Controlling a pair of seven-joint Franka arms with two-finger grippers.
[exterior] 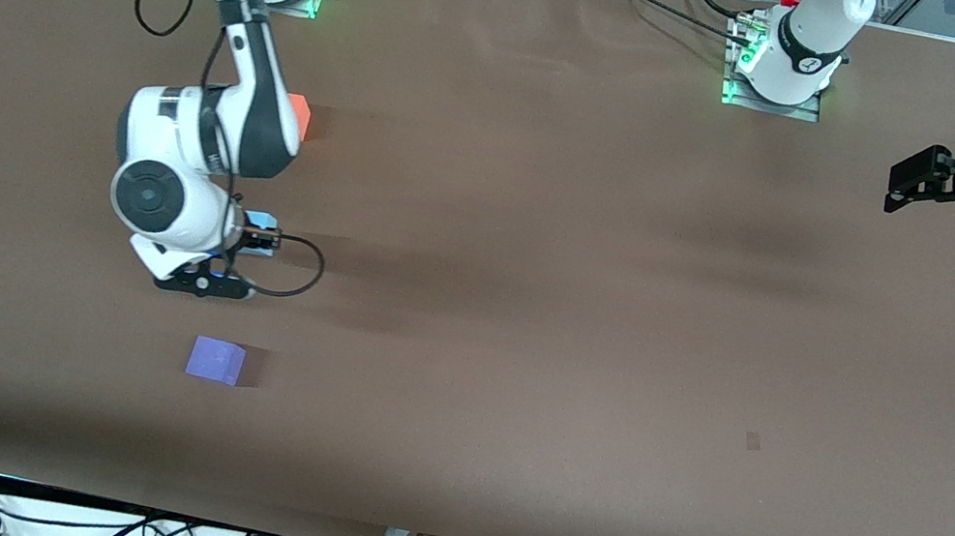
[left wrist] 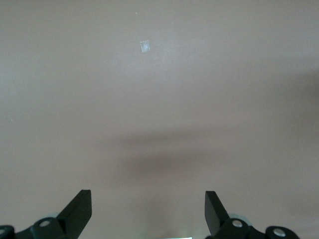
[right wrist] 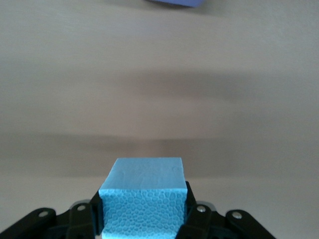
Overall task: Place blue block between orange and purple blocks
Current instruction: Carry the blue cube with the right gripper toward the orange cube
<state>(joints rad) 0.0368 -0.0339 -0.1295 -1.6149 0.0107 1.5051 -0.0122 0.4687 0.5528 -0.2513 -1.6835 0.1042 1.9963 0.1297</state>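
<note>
We are in the placing step: our right gripper [right wrist: 143, 219] pinches the blue block [right wrist: 143, 196] between its jaws, over the table [exterior: 528, 316] between the orange block [exterior: 298, 115] and the purple block [exterior: 216, 359]. The next move, we judge, calls for lowering the block and spreading the jaws. Our left gripper [left wrist: 148, 211] waits with its jaws spread and nothing between them.

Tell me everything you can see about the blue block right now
The blue block is a small light sky-blue cube with a pebbled, foam-like matte surface and crisp edges. It sits level, clamped between the fingers of the right tool, which press its two opposite sides. In the front view only a sliver shows beside the wrist. It is over the brown table, between the orange block and the purple block. It does not touch the table.
</note>
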